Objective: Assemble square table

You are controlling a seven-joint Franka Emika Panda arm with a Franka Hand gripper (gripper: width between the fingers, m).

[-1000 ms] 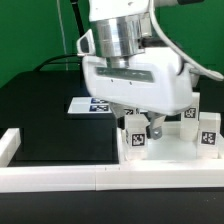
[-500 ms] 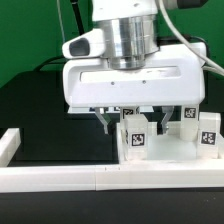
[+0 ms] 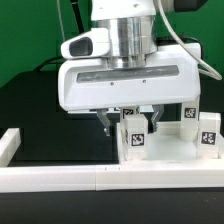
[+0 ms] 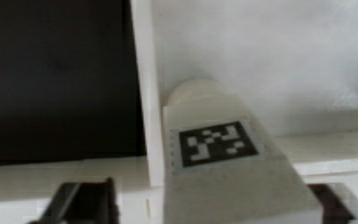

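Square table slab: the white slab (image 3: 165, 148) lies flat on the black table at the exterior view's right, close behind the white border rail (image 3: 100, 178); its back part is hidden by the gripper and some of the rest by the legs, so its sockets cannot be made out.
Leg in hand: a short white tagged leg (image 3: 135, 135) stands upright on the slab's near part; the wrist view shows it (image 4: 220, 150) rising between the two fingers, its tag facing the camera.
Other legs: two more tagged legs (image 3: 208, 134) stand upright at the exterior view's far right, one (image 3: 189, 113) a little behind the other; a fourth shows behind the leg in hand.
Gripper: the gripper (image 3: 128, 124) hangs straight down over the near leg, one finger on each side of it.
Jaws: partly open, straddling the leg; whether the pads already press on it cannot be told, since in both views the fingers look just beside it rather than plainly touching.
Step in hand: judged as grasping one leg, ahead of screwing it into its corner socket.
Progress: well along; the legs stand at the slab's corners and look already fitted, the near one still being screwed in.
Next move calls for: a firm, centred squeeze on the leg, then a turn about its upright axis that screws it into the slab.
Risk: an off-centre squeeze may tip the leg over.
Marker board: a tagged white sheet (image 3: 78, 104) peeks out behind the arm, well apart from the work.
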